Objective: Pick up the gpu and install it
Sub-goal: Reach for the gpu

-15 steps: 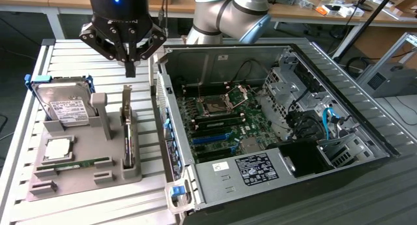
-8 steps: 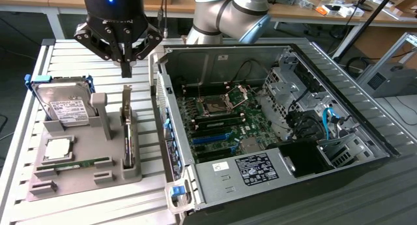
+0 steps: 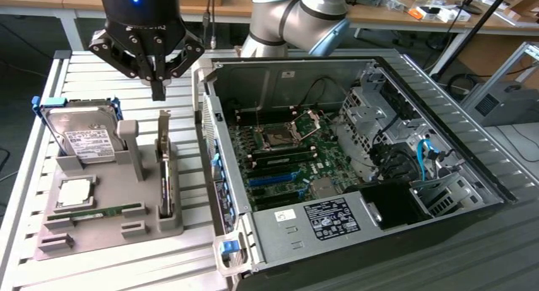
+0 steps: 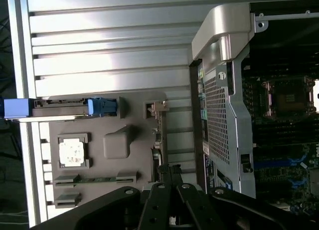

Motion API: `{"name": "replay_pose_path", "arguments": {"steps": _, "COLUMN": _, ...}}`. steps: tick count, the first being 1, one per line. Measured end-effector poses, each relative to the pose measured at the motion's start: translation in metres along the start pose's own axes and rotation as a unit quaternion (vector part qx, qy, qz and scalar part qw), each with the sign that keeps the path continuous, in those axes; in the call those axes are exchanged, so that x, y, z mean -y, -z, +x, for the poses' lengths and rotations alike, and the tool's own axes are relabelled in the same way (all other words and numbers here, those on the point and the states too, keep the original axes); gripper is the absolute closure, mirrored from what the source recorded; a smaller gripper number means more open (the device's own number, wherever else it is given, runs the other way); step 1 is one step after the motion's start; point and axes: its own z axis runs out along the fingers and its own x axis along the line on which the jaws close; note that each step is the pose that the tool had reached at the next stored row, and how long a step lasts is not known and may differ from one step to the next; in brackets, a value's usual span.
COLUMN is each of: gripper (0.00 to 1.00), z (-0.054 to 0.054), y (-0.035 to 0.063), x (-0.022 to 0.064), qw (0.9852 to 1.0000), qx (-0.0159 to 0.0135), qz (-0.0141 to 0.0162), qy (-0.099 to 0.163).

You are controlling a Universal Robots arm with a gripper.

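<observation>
Gripper [image 3: 158, 94] is hovering closed, gripping nothing, close above the far bracket end of the gpu [image 3: 164, 174] and not touching it. The gpu is standing on edge in the gray holder [image 3: 93, 231] on the table [image 3: 110, 266], on the exterior view's left of the open PC case [image 3: 286, 70].

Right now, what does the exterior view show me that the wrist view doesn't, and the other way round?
Exterior view's extras: the robot arm, the hard drive's white label, blue cables inside the computer case. Wrist view's extra: the case's perforated wall seen face-on. Shared: the shut gripper, the gpu standing on edge in the gray holder, the processor chip, the memory stick and the motherboard socket.
</observation>
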Motion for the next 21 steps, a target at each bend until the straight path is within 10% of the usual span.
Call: {"name": "replay_pose_path", "arguments": {"steps": 21, "gripper": 0.89, "z": 0.023, "y": 0.0007, "x": 0.0017, "qw": 1.0000, "qx": 0.0004, "qz": 0.0000, "qy": 0.000}}
